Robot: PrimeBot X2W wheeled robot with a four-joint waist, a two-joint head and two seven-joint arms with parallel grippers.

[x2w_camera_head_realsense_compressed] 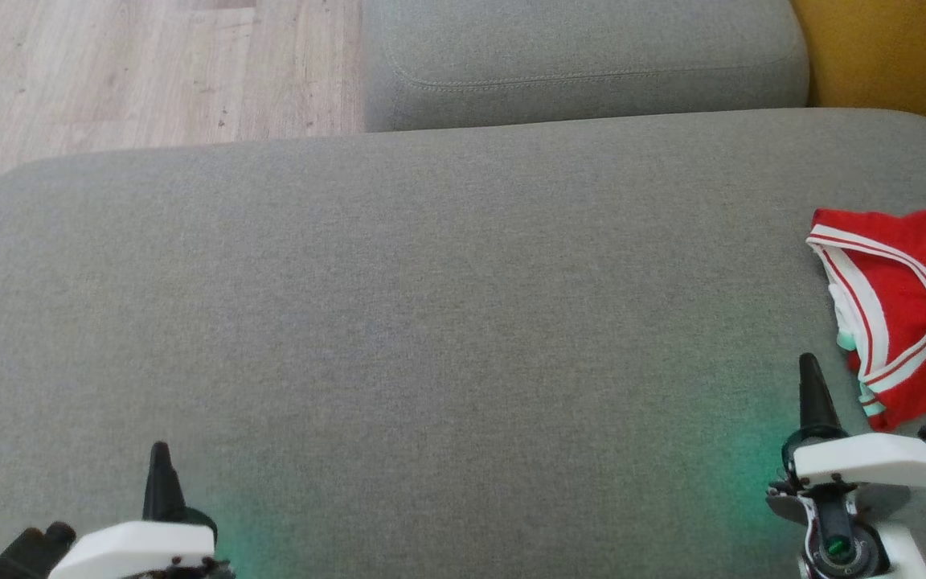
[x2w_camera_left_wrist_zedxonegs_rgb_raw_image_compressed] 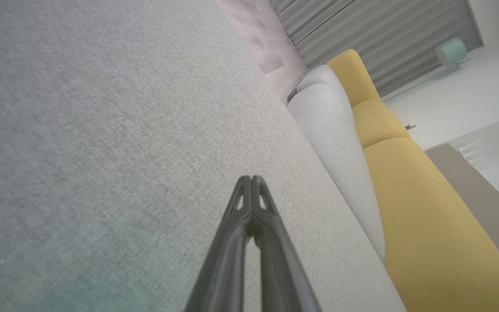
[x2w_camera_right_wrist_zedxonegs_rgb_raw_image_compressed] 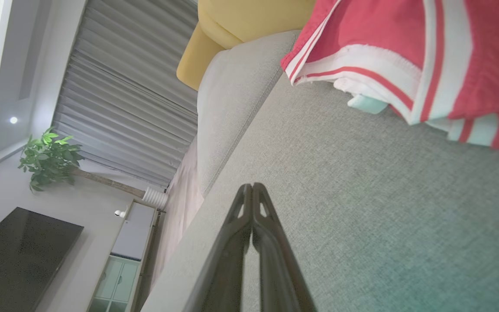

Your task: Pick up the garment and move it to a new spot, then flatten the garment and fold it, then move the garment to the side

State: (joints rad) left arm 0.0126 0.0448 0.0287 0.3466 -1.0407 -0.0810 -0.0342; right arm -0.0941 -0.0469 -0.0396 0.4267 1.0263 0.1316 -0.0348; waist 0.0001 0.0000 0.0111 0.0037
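A red garment (x2w_camera_head_realsense_compressed: 913, 305) with white striped trim lies bunched at the right edge of the grey cushion (x2w_camera_head_realsense_compressed: 399, 322); the right wrist view has the garment (x2w_camera_right_wrist_zedxonegs_rgb_raw_image_compressed: 388, 34) at its upper right. My right gripper (x2w_camera_head_realsense_compressed: 810, 366) is shut, empty, and hovers just left of the garment's near end, apart from it. In the right wrist view its fingertips (x2w_camera_right_wrist_zedxonegs_rgb_raw_image_compressed: 252, 187) are pressed together over bare fabric. My left gripper (x2w_camera_head_realsense_compressed: 160, 450) is shut at the lower left, far from the garment, fingertips (x2w_camera_left_wrist_zedxonegs_rgb_raw_image_compressed: 251, 178) together above the cushion.
A second grey cushion (x2w_camera_head_realsense_compressed: 583, 56) sits behind the main one. Wooden floor (x2w_camera_head_realsense_compressed: 133, 72) lies at the far left. A yellow sofa back (x2w_camera_head_realsense_compressed: 889, 56) rises at the far right. Curtains (x2w_camera_right_wrist_zedxonegs_rgb_raw_image_compressed: 115, 99), a plant (x2w_camera_right_wrist_zedxonegs_rgb_raw_image_compressed: 48, 158) and a dark screen (x2w_camera_right_wrist_zedxonegs_rgb_raw_image_compressed: 15, 255) stand farther off.
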